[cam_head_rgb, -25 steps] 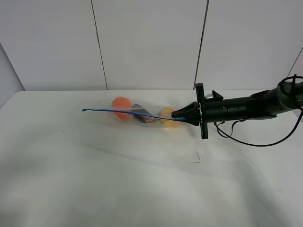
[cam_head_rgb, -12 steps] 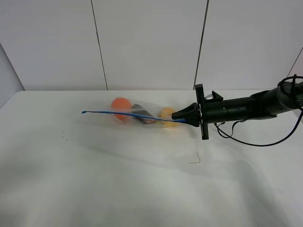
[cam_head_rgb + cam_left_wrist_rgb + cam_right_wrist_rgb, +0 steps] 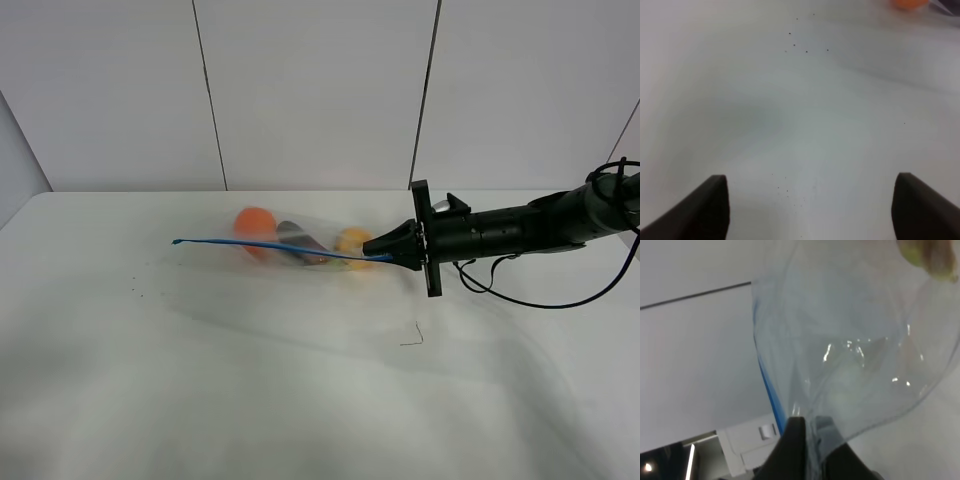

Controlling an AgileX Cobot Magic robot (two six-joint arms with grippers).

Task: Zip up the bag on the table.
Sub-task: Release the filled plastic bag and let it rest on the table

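The clear bag (image 3: 290,262) lies on the white table (image 3: 200,380) at mid-back, with orange, dark purple and yellow produce inside. Its blue zipper strip (image 3: 270,247) runs from a free left end to my right gripper (image 3: 385,251), which is shut on the strip's right end and holds that edge raised. In the right wrist view the bag (image 3: 855,350) hangs in front of the closed fingers (image 3: 795,445), with the blue strip (image 3: 767,385) beside them. My left gripper (image 3: 810,210) is open over bare table; the left arm is out of the exterior view.
A thin dark mark (image 3: 412,338) lies on the table right of centre. Tiny dark specks (image 3: 133,291) sit at the left, and also show in the left wrist view (image 3: 800,42). A black cable (image 3: 540,300) loops under the right arm. A white panelled wall stands behind.
The bag's contents have shifted slightly up and back, and the zipper strip's left end has dipped a little. The right gripper has stayed in place, still shut on the strip.
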